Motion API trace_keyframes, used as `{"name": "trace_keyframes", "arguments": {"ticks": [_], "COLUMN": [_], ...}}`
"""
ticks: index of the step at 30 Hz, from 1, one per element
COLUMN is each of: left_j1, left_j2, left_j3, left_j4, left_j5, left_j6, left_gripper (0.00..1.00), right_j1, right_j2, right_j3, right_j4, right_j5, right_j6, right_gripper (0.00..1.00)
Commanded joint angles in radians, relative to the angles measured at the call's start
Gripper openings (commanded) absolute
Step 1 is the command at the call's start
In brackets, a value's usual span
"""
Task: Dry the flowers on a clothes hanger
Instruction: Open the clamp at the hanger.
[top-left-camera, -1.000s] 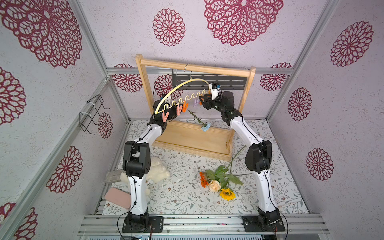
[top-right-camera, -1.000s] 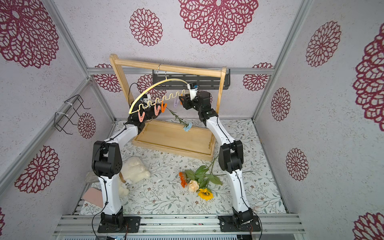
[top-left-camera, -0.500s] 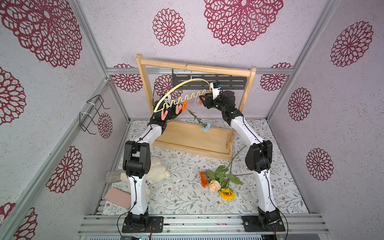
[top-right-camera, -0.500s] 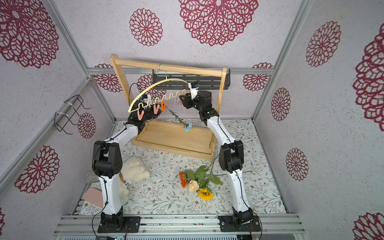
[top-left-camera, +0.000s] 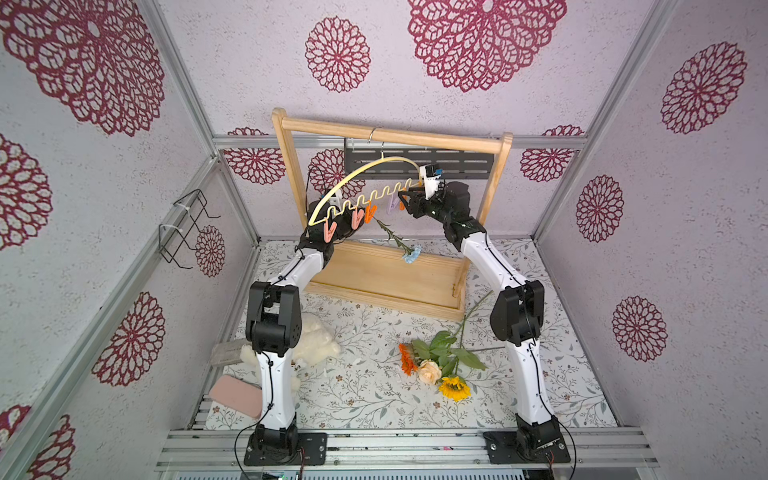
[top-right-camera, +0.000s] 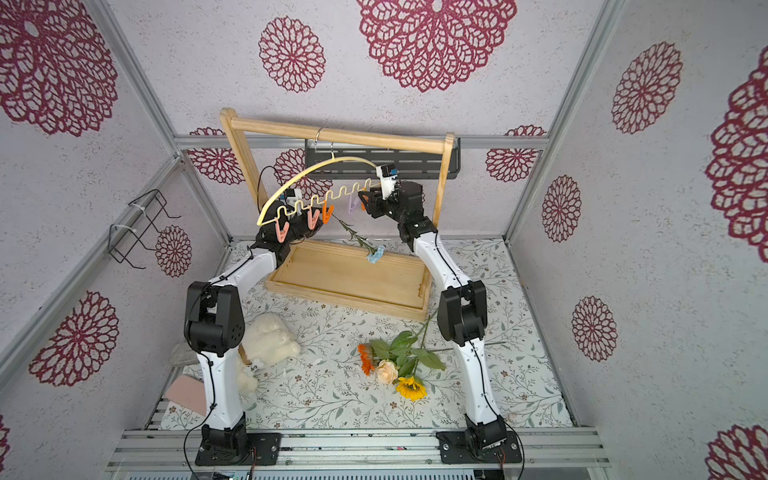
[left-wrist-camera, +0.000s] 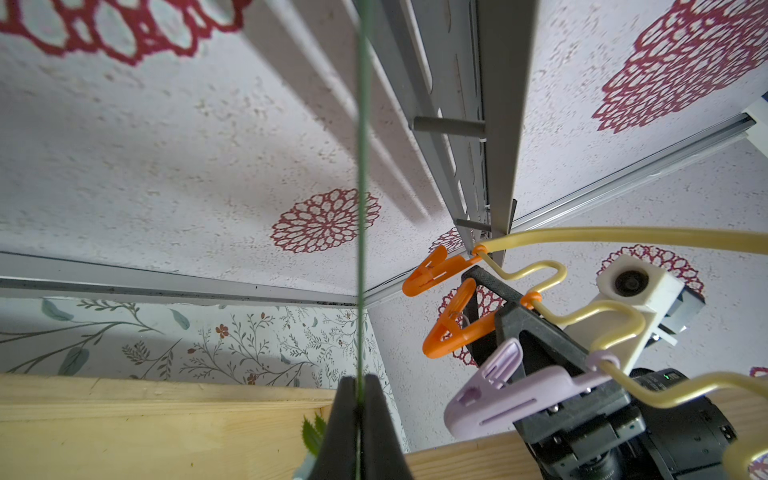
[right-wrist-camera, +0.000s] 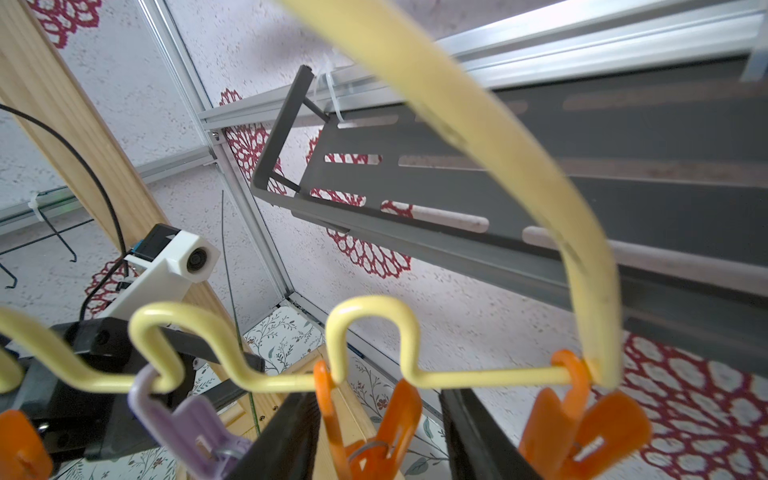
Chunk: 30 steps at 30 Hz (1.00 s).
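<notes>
Now, blue carnation (top-left-camera: 411, 254) above wooden tray (top-left-camera: 365, 276).

A wooden rack (top-left-camera: 449, 140) with a tray base (top-left-camera: 374, 270) stands at twelve o'clock on the floral-mat worktop (top-left-camera: 365, 399); behind it, a grey slotted shelf (top-left-camera: 457, 164) on the back wall; a black wire rack (top-left-camera: 181, 226) on the side wall at nine o'clock; a white plush toy (top-left-camera: 316, 340) at eight o'clock; a pink pad (top-left-camera: 235, 399) near it at seven o'clock.
</notes>
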Motion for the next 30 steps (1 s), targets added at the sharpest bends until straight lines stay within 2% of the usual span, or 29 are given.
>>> {"name": "trace_keyframes", "arguments": {"ticks": [1,6,11,17,30], "left_j1": [-0.009,-0.007,-0.008,-0.009,-0.008], "left_j2": [0.020,0.018,0.014,0.014,0.014], "left_j3": [0.026,0.026,0.020,0.018,0.016], "left_j4": [0.024,0.027,0.026,0.029,0.029], "left_j5": [0.010,0.014,0.013,0.014,0.015], "left_j6": [0.002,0.001,0.004,0.003,0.003], "left_gripper": [0.00,0.00,0.00,0.00,0.00], "right_j1": [-0.038,-0.038,-0.039,-0.044,-0.050], "right_j2": [0.008,0.016,0.018,0.017,0.001], "right_j3": [0.044,0.044,0.045,0.044,0.044], "right_j4": [0.038,0.033,0.035,0.037,0.061], "right_j5": [-0.010,-0.022,-0.031,-0.049,-0.094], "right_j6": [0.012,-0.003,-0.003,-0.005,-0.005], "right_gripper": [0.52,0.56,0.52,0.51,0.37]}}
